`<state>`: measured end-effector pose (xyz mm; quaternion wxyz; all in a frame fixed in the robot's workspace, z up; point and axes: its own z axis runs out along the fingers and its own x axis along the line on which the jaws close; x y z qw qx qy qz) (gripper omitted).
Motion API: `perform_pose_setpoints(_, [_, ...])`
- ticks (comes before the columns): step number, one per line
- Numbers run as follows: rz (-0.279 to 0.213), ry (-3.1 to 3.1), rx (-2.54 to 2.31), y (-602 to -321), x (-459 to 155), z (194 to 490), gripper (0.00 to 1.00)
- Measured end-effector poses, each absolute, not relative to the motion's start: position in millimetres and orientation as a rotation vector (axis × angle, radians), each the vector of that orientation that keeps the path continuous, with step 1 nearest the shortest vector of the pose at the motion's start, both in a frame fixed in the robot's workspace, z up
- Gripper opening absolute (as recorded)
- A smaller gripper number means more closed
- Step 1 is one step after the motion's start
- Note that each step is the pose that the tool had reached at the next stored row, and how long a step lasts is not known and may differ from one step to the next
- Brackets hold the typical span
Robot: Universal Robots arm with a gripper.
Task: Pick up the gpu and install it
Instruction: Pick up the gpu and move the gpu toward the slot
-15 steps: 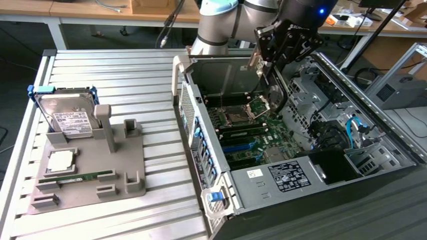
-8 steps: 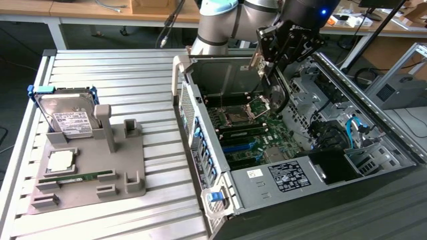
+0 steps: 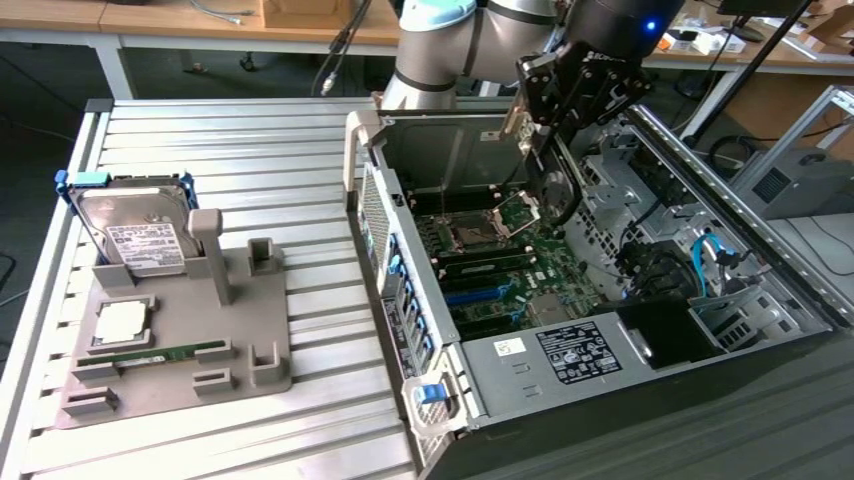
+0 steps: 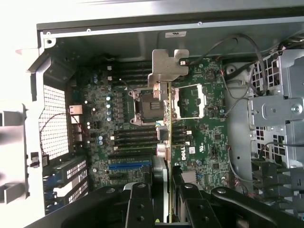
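A: Gripper (image 4: 167, 211) state?
B: Part closed, clamped on the gpu (image 4: 168, 142), card edge between fingers (image 4: 137, 204).
A: Location of the gpu?
B: Sticking out straight ahead of gripper, silver bracket (image 4: 167, 66) at far end; over motherboard (image 4: 209, 128), alongside CPU socket (image 4: 142, 102), inside open case (image 4: 142, 42).

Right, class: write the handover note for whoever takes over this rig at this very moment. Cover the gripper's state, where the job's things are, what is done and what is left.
Gripper: shut on the gpu, which is held edge-on with its silver bracket at the end away from the gripper.
Where: the gpu hangs inside the open computer case, above the motherboard near the processor socket.
Done: the gpu is picked up and brought over the case.
Left: the install itself; the card is not yet seated in any slot.
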<state>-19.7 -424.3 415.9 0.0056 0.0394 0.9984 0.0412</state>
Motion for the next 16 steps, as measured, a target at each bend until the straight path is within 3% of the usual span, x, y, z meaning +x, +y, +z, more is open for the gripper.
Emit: perform_pose_setpoints(16, [0.129,3.125,0.123,-424.3,-11.7,413.5,0.27])
